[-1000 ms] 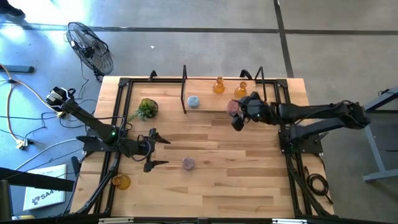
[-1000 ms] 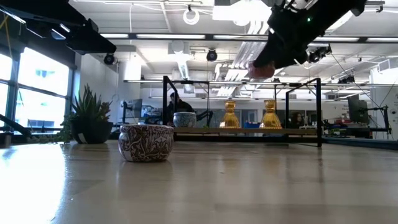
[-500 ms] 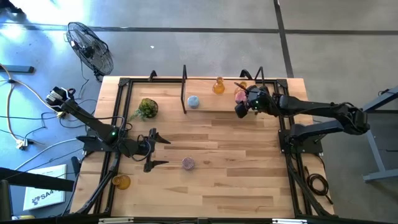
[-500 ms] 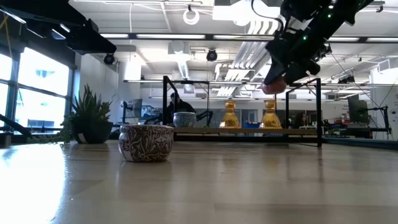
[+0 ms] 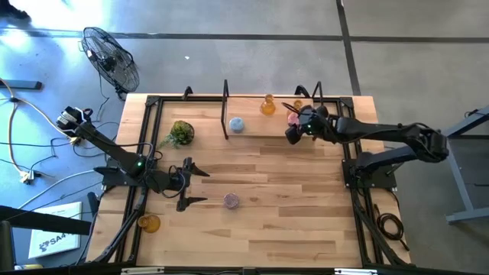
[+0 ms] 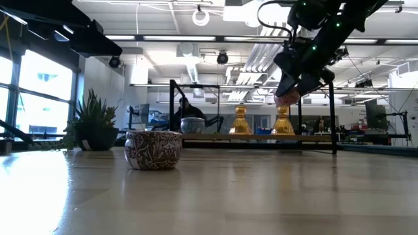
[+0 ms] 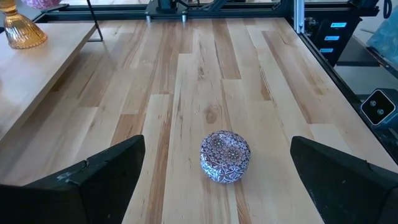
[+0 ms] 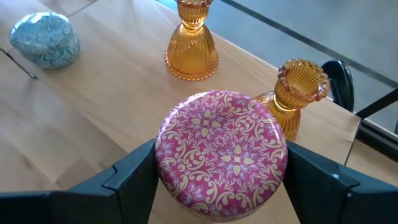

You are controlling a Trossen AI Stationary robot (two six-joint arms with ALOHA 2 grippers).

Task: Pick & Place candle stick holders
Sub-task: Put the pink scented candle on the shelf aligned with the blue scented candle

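My right gripper [image 5: 293, 128] is shut on a pink patterned round candle stick holder [image 8: 221, 149], held in the air over the raised wooden board [image 5: 256, 130] at the table's far side. On that board stand two amber bottle-shaped holders [image 8: 191, 43] [image 8: 300, 93] and a pale blue round one [image 8: 45, 40]. A lilac round holder [image 7: 225, 155] rests on its base on the table just ahead of my open left gripper [image 5: 191, 183]. Another amber holder [image 5: 149, 223] stands near the front left corner. My right gripper pinches the pink holder by its round side wall [image 8: 163, 163], one finger [image 8: 134, 177] on each side. The fingers slant down from the table's right. The holder is lifted clear above the board [image 6: 286, 98], its patterned top facing the wrist camera.
A small green plant [image 5: 181, 132] stands on the table left of the board. Black frame posts [image 5: 226, 107] rise at the board's ends and along the table's sides. Bare wood lies between the lilac holder and the board.
My right gripper has swung toward the table's far edge and sunk a little with the pink holder, rolling as it went. It now hangs over the board close to the right amber holder. The holder stays clear of the board.
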